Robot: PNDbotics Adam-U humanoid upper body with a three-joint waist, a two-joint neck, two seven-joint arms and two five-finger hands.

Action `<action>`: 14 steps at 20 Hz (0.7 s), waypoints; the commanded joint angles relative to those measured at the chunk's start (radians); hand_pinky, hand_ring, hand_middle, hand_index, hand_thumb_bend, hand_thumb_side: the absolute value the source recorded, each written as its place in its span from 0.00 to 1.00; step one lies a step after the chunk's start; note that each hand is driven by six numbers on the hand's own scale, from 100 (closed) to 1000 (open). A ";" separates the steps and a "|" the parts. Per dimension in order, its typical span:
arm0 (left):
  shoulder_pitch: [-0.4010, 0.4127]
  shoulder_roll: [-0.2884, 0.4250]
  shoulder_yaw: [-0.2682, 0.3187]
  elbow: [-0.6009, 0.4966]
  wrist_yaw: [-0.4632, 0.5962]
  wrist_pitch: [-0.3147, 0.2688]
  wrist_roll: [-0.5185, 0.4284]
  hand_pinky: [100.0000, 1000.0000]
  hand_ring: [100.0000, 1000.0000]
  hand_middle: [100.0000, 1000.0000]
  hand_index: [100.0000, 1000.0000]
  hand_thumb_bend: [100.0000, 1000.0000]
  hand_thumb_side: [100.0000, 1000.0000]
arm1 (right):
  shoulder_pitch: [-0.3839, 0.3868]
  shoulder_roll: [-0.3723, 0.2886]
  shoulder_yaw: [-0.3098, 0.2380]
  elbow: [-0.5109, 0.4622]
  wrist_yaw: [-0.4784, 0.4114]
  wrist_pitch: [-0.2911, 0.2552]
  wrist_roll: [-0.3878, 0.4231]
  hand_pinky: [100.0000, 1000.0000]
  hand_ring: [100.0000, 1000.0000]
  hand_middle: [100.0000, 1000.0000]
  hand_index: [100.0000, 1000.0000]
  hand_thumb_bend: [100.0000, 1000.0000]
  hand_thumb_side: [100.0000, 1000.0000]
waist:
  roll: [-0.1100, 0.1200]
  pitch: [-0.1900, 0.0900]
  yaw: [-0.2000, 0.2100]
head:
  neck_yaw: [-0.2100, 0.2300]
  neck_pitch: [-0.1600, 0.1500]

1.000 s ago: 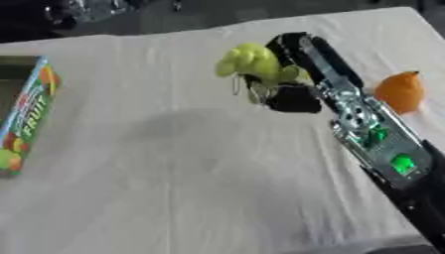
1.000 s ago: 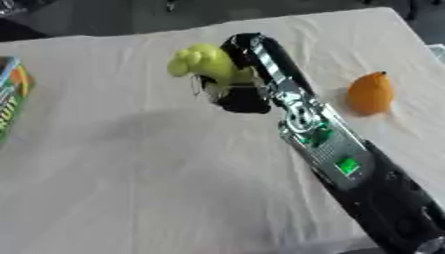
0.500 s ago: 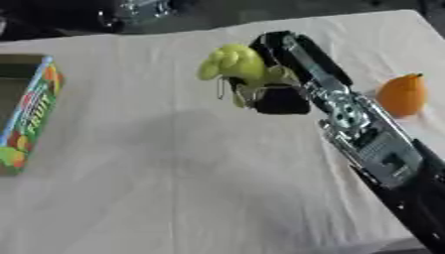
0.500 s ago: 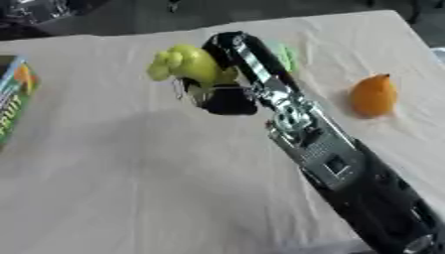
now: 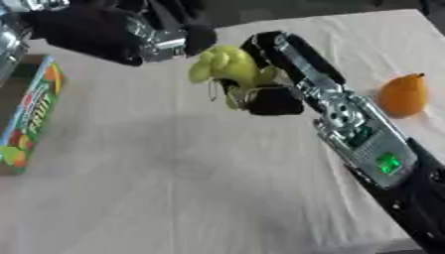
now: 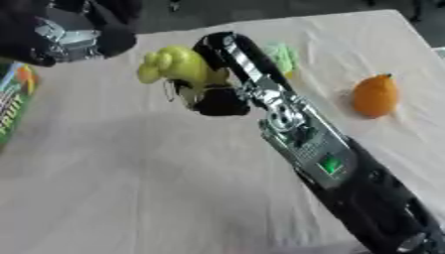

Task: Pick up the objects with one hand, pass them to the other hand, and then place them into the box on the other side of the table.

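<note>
Currently the box (image 5: 31,116) sits at frame left edge. Left hand (image 5: 117,32) at upper left, finger state unclear. Right hand (image 5: 265,74) at centre, curled round the yellow-green fruit bunch (image 5: 228,67). Handover: hold until the receiver closes. Orange fruit (image 5: 404,94) at right; open cloth (image 5: 174,188) below.

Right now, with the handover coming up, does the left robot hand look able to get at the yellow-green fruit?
Probably yes. The left robot hand hovers beside the yellow-green fruit, which juts toward it from the right robot hand, with nothing between them.
</note>
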 commanded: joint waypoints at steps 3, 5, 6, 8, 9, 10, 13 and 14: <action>-0.014 0.011 0.007 0.019 -0.002 0.004 -0.066 0.64 0.74 0.66 0.75 0.31 0.44 | -0.026 0.001 -0.001 -0.022 -0.016 0.019 -0.007 0.67 0.44 0.31 0.51 0.10 0.00 | -0.001 -0.025 0.002 | -0.013 -0.006; -0.018 0.003 0.009 0.017 -0.014 -0.002 -0.061 0.64 0.74 0.66 0.74 0.34 0.49 | -0.034 0.005 0.004 -0.022 -0.017 0.029 -0.007 0.67 0.44 0.31 0.51 0.10 0.00 | -0.001 -0.025 0.002 | -0.016 -0.005; -0.021 -0.001 0.007 0.014 -0.023 -0.006 -0.055 0.64 0.74 0.66 0.74 0.33 0.49 | -0.039 0.009 0.007 -0.022 -0.017 0.034 -0.005 0.67 0.44 0.31 0.51 0.10 0.00 | -0.001 -0.025 0.002 | -0.017 -0.005; -0.025 -0.011 -0.003 0.022 -0.034 -0.010 -0.052 0.64 0.74 0.66 0.74 0.35 0.51 | -0.050 0.017 0.016 -0.022 -0.016 0.038 0.003 0.67 0.44 0.31 0.51 0.10 0.00 | -0.001 -0.025 0.001 | -0.018 -0.006; -0.027 -0.017 -0.010 0.034 -0.038 -0.011 -0.053 0.64 0.74 0.66 0.74 0.33 0.52 | -0.055 0.022 0.021 -0.022 -0.017 0.039 0.009 0.67 0.44 0.31 0.51 0.10 0.00 | -0.001 -0.025 0.001 | -0.018 -0.007; -0.028 -0.022 -0.015 0.047 -0.042 -0.013 -0.051 0.64 0.74 0.65 0.74 0.33 0.52 | -0.061 0.027 0.024 -0.022 -0.019 0.037 0.014 0.66 0.44 0.31 0.51 0.10 0.00 | -0.001 -0.025 0.000 | -0.018 -0.007; -0.027 -0.038 -0.028 0.083 -0.061 -0.027 -0.039 0.64 0.74 0.65 0.74 0.33 0.53 | -0.076 0.041 0.031 -0.022 -0.028 0.030 0.027 0.66 0.44 0.31 0.51 0.09 0.00 | -0.003 -0.025 -0.003 | -0.016 -0.006; -0.026 -0.040 -0.030 0.090 -0.071 -0.035 -0.034 0.64 0.74 0.66 0.74 0.32 0.49 | -0.079 0.043 0.032 -0.022 -0.032 0.031 0.027 0.65 0.44 0.31 0.51 0.09 0.00 | -0.003 -0.025 -0.004 | -0.016 -0.006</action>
